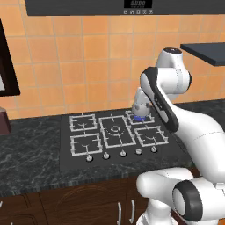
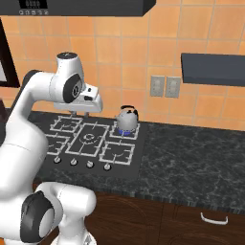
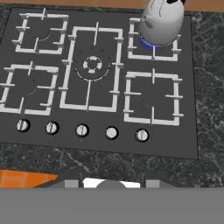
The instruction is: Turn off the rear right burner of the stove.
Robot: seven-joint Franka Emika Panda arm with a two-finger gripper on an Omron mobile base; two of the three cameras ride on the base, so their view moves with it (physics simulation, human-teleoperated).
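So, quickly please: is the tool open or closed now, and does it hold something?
Tool: open; it hangs above the stove, nothing seen in it.

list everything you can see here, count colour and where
stove: 1, black glass, set in the counter
rear right burner: 1, silver-grey grate, blue glow, under the kettle
kettle: 1, silver-grey, dark handle, on the rear right burner
other grates: 4, silver-grey, one large in the centre, three small, no glow
knobs: 5, silver, in a row along the stove's front edge
counter: 1, dark marbled stone, around the stove
wall outlets: 2, grey, on the orange tiled wall
cabinet handles: several, white, below the counter
arm: 1, white with dark joints, above the stove
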